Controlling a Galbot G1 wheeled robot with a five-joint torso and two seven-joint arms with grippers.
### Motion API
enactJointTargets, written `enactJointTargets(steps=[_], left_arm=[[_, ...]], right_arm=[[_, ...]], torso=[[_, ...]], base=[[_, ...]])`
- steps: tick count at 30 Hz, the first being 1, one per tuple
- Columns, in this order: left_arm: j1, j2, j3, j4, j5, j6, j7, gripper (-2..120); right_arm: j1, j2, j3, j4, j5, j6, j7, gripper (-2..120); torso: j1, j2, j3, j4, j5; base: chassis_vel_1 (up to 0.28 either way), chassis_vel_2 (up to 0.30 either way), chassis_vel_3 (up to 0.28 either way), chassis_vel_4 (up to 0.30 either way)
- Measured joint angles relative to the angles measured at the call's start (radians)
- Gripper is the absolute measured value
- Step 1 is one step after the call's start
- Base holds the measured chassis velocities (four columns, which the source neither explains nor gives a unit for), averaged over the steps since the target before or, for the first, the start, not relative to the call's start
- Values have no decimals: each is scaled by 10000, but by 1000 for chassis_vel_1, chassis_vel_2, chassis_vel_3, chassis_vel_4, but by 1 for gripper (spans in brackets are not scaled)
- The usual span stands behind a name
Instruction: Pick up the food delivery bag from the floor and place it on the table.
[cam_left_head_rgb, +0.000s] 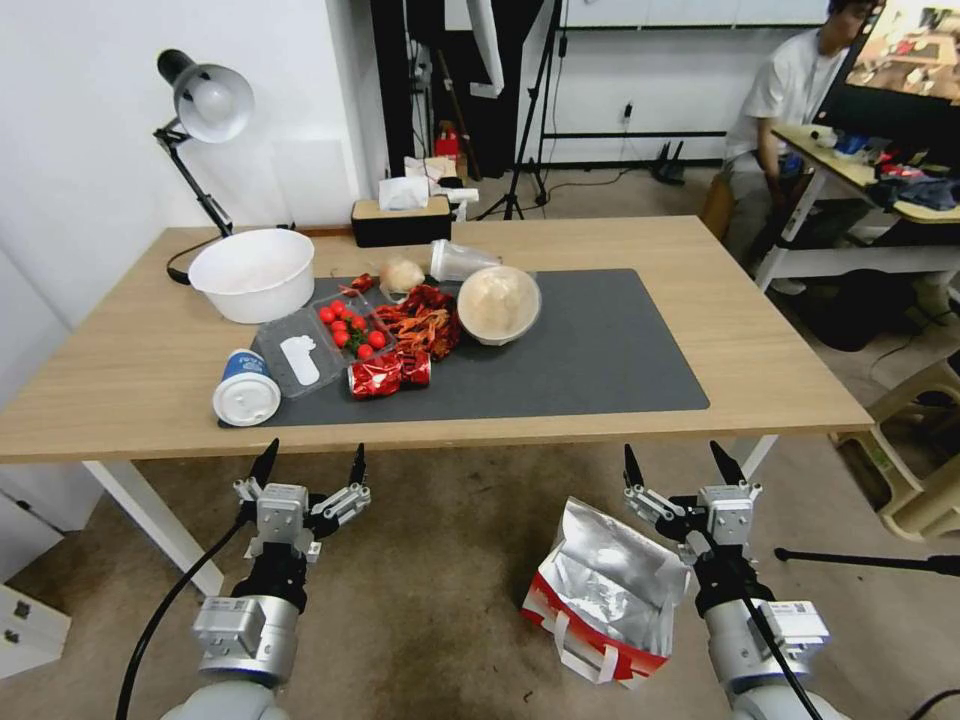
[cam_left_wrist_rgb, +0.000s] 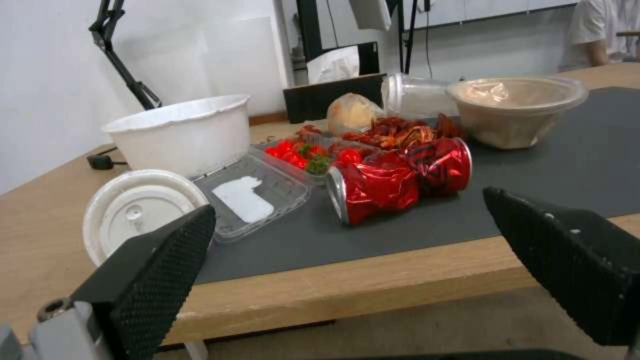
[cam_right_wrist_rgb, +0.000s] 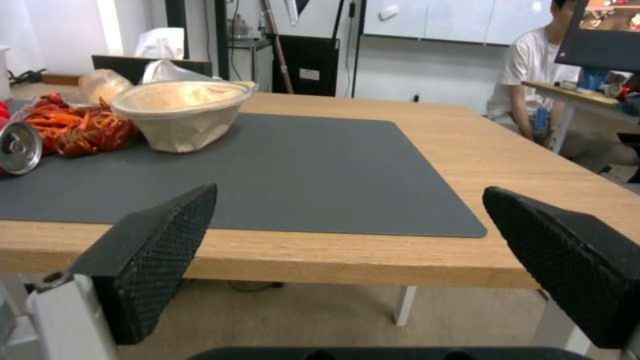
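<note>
While the food delivery bag (cam_left_head_rgb: 603, 596) sits on the floor (cam_left_head_rgb: 430, 600) at five o'clock, both spread-open tools, right tool (cam_left_head_rgb: 684, 468) and left tool (cam_left_head_rgb: 310, 466), are best lowered toward its straps

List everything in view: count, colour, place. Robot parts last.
food delivery bag: one, white and red, foil-lined, open, on the floor by the right claw.
table: one, light wood, ahead.
mat: one, dark grey, on the table.
white bowl: one, table's left.
covered bowl: one, beige, on the mat.
crushed can: one, red, mat's front.
tomatoes: several, red, in a clear tray.
lidded cup: one, white, lying at the mat's left corner.
desk lamp: one, black, back left.
left claw: open, below the table edge.
right claw: open, above the bag.
</note>
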Motion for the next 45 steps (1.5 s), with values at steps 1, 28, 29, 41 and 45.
enactJointTargets(steps=[1,28,29,41,45], left_arm=[[0,0,0,0,0,0,0,100],[766,632,2131,-566,-1274,383,-3947,100],[778,635,2132,-566,-1284,358,-3957,100],[802,702,2132,-445,-1479,-18,-3897,100],[790,732,2125,-383,-1535,-120,-3883,100]], right_arm=[[1,0,0,0,0,0,0,100],[1478,-175,-1558,-854,349,-752,-531,100],[1465,-175,-1540,-855,346,-752,-501,100],[1264,-158,-1392,-694,317,-722,-307,100],[1108,-97,-1340,-611,275,-684,-274,100]], torso=[[0,0,0,0,0],[-1,-1,0,0,0],[0,-1,0,0,1],[-1,0,-1,0,0],[-1,1,0,0,0]], base=[[0,0,0,0],[0,0,0,0],[0,0,0,0],[0,0,0,0],[0,0,0,0]])
